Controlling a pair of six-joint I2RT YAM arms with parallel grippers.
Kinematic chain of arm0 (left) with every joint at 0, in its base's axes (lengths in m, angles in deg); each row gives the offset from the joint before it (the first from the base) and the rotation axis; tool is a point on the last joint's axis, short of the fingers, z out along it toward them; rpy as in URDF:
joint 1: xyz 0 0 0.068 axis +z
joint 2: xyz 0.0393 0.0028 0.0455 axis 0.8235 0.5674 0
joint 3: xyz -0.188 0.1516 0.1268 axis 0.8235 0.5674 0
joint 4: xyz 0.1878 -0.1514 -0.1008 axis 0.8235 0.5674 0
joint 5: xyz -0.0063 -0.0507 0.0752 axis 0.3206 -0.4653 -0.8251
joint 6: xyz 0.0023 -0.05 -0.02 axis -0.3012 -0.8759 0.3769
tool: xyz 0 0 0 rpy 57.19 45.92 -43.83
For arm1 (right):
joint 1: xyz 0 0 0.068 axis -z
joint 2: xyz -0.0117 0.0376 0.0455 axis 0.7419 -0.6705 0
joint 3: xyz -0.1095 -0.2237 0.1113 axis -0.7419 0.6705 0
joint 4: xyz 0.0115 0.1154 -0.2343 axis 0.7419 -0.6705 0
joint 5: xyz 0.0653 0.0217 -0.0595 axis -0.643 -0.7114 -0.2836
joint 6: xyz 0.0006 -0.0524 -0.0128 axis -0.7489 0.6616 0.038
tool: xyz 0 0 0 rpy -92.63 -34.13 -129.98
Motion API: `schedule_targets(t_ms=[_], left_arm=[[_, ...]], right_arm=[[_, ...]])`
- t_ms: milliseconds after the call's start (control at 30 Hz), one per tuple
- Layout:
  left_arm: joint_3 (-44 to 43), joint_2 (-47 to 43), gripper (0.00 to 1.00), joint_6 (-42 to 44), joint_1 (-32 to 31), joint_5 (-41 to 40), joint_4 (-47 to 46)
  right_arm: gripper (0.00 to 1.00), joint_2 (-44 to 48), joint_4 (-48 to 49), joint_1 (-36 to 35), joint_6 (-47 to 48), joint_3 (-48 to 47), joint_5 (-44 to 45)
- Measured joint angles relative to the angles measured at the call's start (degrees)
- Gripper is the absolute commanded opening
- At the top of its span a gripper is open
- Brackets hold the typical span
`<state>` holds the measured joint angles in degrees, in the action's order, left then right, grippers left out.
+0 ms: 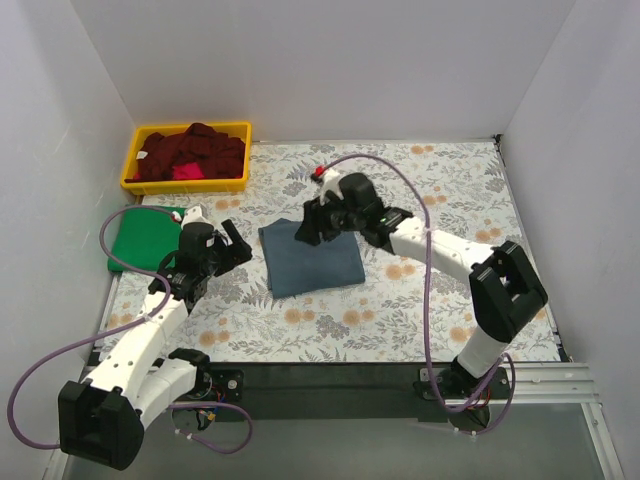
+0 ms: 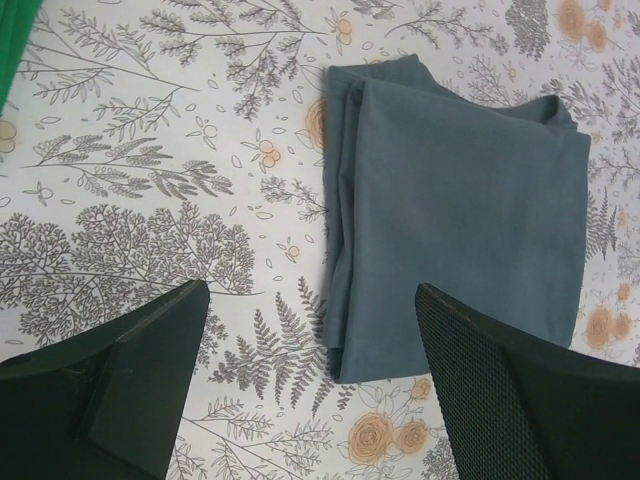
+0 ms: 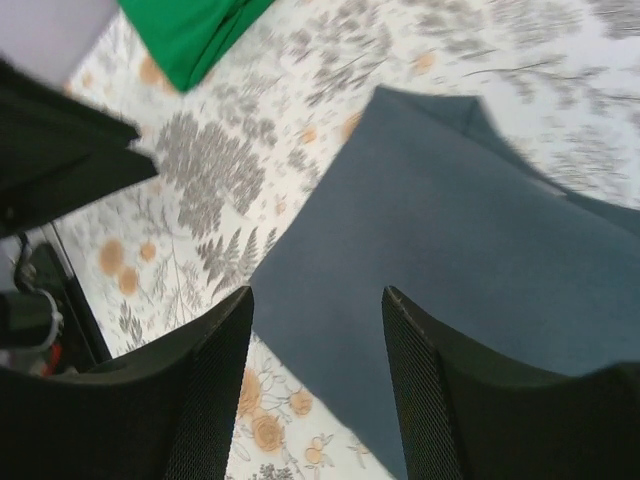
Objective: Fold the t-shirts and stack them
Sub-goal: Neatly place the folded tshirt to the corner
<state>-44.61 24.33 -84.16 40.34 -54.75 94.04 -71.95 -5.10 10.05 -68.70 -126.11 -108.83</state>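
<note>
Blue shirt [image 1: 311, 258]: lies folded flat at centre of table [image 1: 450, 300]. Bin [image 1: 133, 172]: sits at 11 o'clock, holds heaped red shirts [image 1: 195, 155]. Green shirt [image 1: 143, 236]: lies folded at 9 o'clock, by the table edge. Right gripper [image 1: 312, 232]: hovers over blue shirt's 12 o'clock edge, jaws apart, empty. Left gripper [image 1: 238, 245]: hangs just beside its 9 o'clock edge, jaws wide, empty.
</note>
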Motion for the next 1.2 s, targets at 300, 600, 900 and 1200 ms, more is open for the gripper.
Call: schedule_targets(t_ms=[300, 600, 900, 1200], left_arm=[[-0.02, 0.17, 0.84, -2.51, 8.15, -1.79, 2.34], [-0.02, 1.97, 0.95, -4.59, 14.34, -2.64, 4.22], [-0.02, 1.99, 0.98, -4.85, 14.51, -3.13, 4.26], [-0.02, 2.82, 0.98, -4.98, 14.56, -1.22, 3.98]], right_arm=[[0.63, -8.79, -13.20, -23.91, 13.25, -5.99, 21.99], [0.63, -19.47, -18.34, -32.09, 19.43, -11.87, 34.51], [0.48, -21.66, -18.10, -33.48, 21.81, -14.29, 39.01], [0.01, -22.47, -17.66, -33.70, 23.74, -14.32, 42.88]])
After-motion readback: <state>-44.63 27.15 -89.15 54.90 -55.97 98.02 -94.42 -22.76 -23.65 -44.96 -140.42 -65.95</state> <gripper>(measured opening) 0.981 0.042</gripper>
